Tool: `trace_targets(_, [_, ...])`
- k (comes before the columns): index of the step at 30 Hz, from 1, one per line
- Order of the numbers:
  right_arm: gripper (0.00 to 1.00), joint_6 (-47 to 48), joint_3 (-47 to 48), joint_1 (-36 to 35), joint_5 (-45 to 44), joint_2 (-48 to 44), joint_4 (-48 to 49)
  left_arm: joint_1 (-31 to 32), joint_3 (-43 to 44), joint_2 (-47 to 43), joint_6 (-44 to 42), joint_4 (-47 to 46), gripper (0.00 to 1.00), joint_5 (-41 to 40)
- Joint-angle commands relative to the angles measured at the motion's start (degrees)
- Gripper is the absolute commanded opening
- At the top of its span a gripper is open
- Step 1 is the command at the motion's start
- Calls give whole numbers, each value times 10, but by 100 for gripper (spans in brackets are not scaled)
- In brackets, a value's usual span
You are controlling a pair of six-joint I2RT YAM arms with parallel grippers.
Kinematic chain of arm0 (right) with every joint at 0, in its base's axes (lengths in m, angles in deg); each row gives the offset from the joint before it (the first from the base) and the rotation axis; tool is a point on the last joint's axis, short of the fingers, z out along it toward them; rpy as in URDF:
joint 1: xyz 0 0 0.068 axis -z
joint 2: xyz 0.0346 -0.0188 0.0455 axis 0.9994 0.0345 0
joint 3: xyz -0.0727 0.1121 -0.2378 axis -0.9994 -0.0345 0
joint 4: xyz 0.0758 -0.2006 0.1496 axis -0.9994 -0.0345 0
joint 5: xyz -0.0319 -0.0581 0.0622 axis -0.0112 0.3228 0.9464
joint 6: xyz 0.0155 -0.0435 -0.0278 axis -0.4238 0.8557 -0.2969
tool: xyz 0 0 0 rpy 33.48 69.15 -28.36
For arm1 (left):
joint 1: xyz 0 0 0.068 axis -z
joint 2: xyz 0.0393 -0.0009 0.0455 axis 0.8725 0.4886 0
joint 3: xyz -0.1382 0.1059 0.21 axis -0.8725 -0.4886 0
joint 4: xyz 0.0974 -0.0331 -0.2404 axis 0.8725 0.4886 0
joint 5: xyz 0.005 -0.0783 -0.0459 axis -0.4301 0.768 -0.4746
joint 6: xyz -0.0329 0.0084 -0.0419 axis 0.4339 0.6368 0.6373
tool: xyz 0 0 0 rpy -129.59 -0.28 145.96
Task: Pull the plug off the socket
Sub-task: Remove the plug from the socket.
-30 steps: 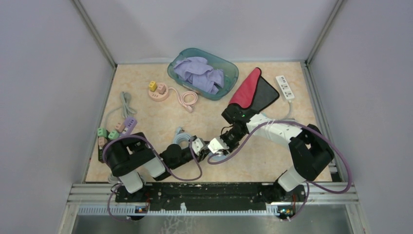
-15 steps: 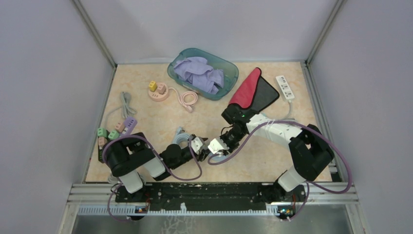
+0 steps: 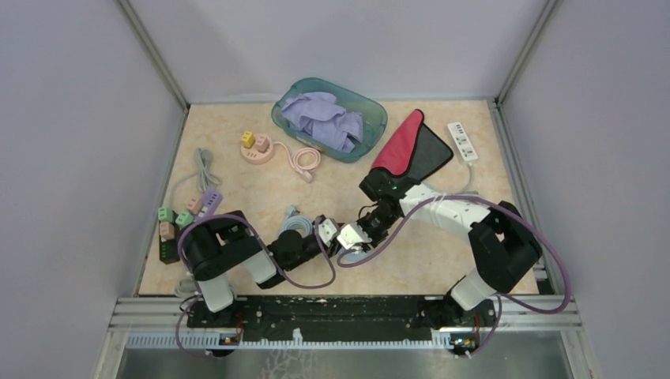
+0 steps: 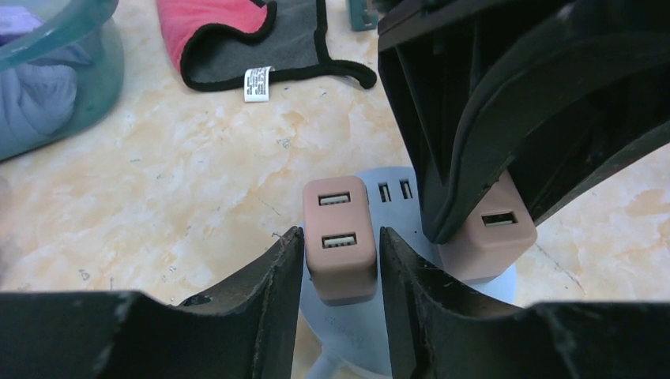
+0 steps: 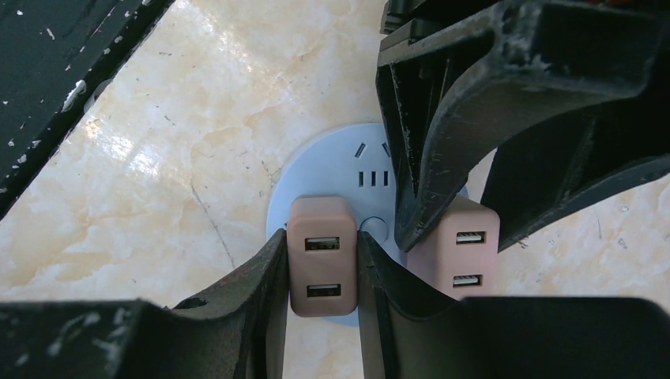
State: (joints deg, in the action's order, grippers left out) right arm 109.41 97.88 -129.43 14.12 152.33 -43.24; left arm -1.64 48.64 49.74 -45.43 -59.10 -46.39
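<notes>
Right hand [image 5: 320, 237] pinches pink plug [image 5: 321, 257], seated in round socket [image 5: 316, 170] just beyond fingertips. Left hand [image 4: 340, 233] is closing on second pink plug [image 4: 340, 253] alongside. Plug axis points back toward wrist, so pull straight back.

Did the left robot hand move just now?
Yes. The left gripper slid slightly right, away from the green plugs at the table's left edge.

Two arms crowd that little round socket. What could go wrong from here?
The left gripper around a plug and the right gripper around the other plug sit close; pulling could knock them together. Neither holds the socket itself, so it may lift with the plugs.
</notes>
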Motion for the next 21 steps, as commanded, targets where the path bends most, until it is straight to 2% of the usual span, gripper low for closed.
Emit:
trace_targets(1, [2, 13, -11, -5, 9, -2, -14, 3, 6, 18, 11, -18, 44, 7])
trace_targets(4, [2, 13, -12, -5, 11, -3, -13, 3, 6, 29, 8, -20, 33, 10])
trace_targets(6, [1, 13, -14, -6, 19, -3, -8, 3, 6, 34, 9, -23, 17, 15])
trace_targets(7, [0, 14, -16, -6, 24, -2, -7, 3, 5, 37, 10, -24, 5, 17])
trace_targets(8, [0, 15, -18, -7, 29, -3, -5, 3, 4, 39, 11, -25, 1, 20])
trace_targets(15, [0, -25, -18, -11, 98, -15, 31, 3, 2, 54, 26, -28, 0, 47])
trace_targets(21, [0, -48, -20, 5, 63, -14, 53, 3, -10, 59, 33, -29, 0, 34])
